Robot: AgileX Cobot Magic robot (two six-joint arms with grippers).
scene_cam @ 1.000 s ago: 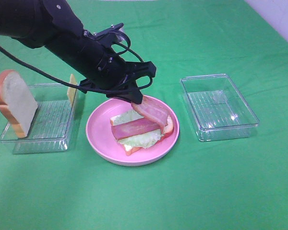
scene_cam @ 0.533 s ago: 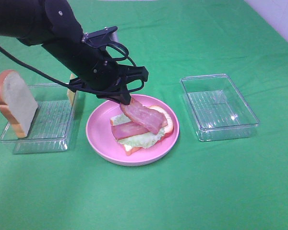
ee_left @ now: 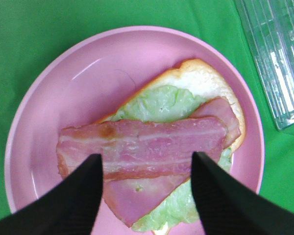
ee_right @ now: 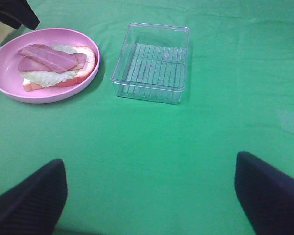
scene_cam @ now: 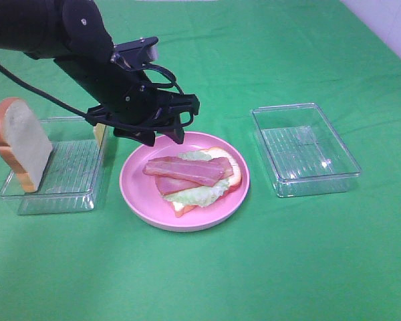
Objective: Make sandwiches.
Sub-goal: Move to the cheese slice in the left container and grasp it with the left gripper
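Right claw: nearest me, jaws wide apart, nothing between them, over bare counter. Plate and right tray lie well ahead of it. It does not show in the high view.

Pink plate: middle of the counter. On it the sandwich, open-faced: 1 bread slice at the bottom, lettuce leaf, then 2 bacon strips. The upper strip lies flat, long axis roughly left edge to right edge, crossing the lower strip at a shallow angle. No cheese or top slice on it yet.

Left claw: above the plate's far rim, pointing down, jaws apart and empty. In its wrist view the 2 fingers straddle the upper strip from above. The arm reaches in from the far left corner, forearm sloping down toward the plate.

Left tray, toward the left edge: cheese square on edge against the wall nearest the plate, partly hidden behind the arm; loose bread slice propped upright at the tray's left end. Right tray, toward the right edge, no food showing.

Judgement: bacon step done. What remains lies left of the left claw, cheese just beside it, bread farther on. Left arm is plainly nearer; right is well apart. Cheese stands thin edge up, so the claw likely needs to close across its faces.
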